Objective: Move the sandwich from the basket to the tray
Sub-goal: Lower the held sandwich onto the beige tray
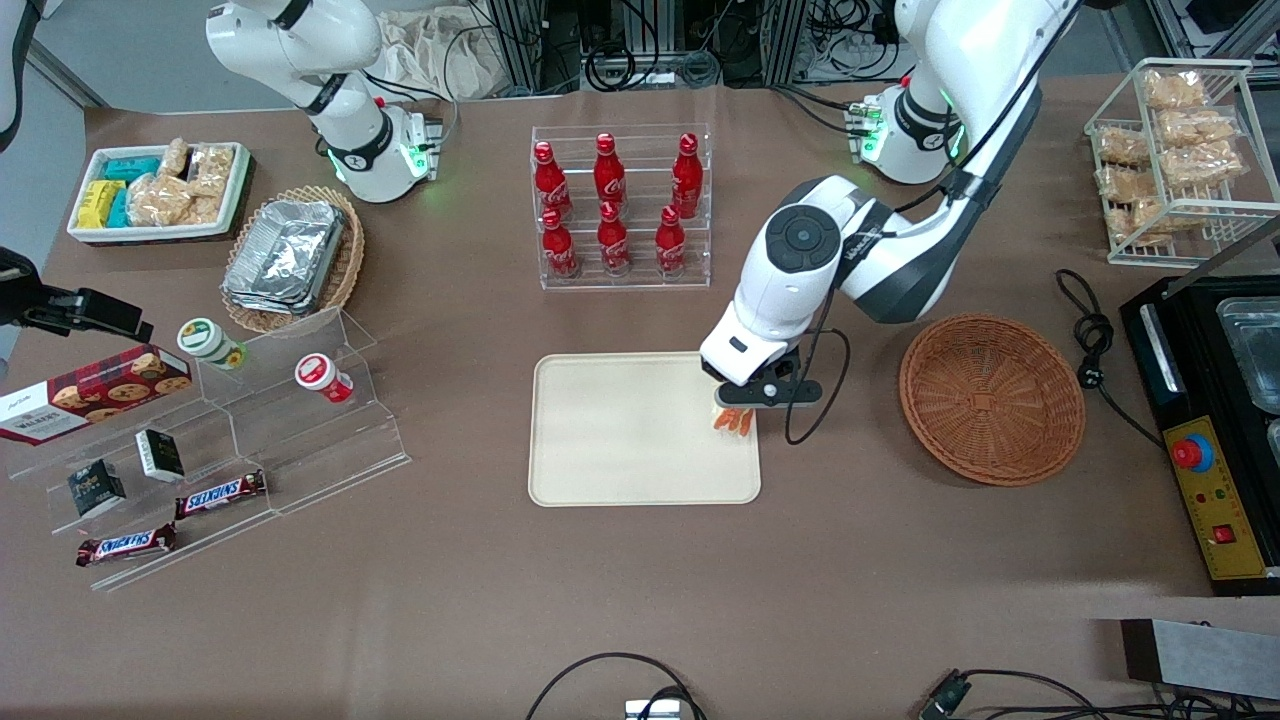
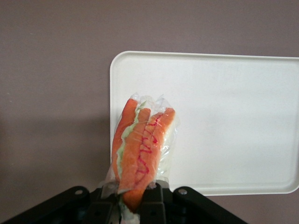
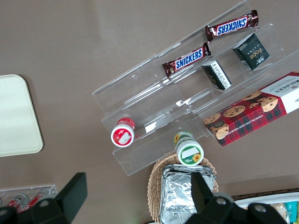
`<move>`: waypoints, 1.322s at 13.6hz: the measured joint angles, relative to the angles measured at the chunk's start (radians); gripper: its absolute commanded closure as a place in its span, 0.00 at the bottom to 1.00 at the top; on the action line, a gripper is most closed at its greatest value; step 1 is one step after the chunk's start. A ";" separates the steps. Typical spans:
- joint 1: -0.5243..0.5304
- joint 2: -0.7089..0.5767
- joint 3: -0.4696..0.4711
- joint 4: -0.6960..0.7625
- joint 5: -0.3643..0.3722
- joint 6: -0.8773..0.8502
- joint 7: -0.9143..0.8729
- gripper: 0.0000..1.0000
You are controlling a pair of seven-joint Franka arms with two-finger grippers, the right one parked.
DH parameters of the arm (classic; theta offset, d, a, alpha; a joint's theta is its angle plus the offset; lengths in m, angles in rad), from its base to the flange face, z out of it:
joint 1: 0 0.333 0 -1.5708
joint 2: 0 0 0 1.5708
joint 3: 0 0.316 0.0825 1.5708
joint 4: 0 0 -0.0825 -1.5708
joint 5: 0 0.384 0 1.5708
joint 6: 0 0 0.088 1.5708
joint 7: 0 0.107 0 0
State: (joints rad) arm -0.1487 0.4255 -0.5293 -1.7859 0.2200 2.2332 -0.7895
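Sandwich: closest to the wrist camera, wrapped in clear film, hanging over the tray just inside its edge.
Claw: clamped together on the sandwich's lower end, hovering at the tray's three o'clock edge in the front view.
Tray: bare on the bench, likely approached from the basket's side.
Basket: at three o'clock of the tray, well apart, nothing in it.
Judgement: carry nearly done; lowering and release remained.
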 measured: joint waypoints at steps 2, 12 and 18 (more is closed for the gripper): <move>-0.005 0.037 0.000 0.030 0.040 0.004 -0.029 0.94; -0.040 0.169 0.000 0.074 0.177 0.104 -0.104 0.94; -0.040 0.211 0.001 0.077 0.195 0.137 -0.104 0.93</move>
State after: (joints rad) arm -0.1891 0.6368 -0.5279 -1.7088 0.4145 2.3702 -0.8936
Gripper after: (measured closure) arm 0.850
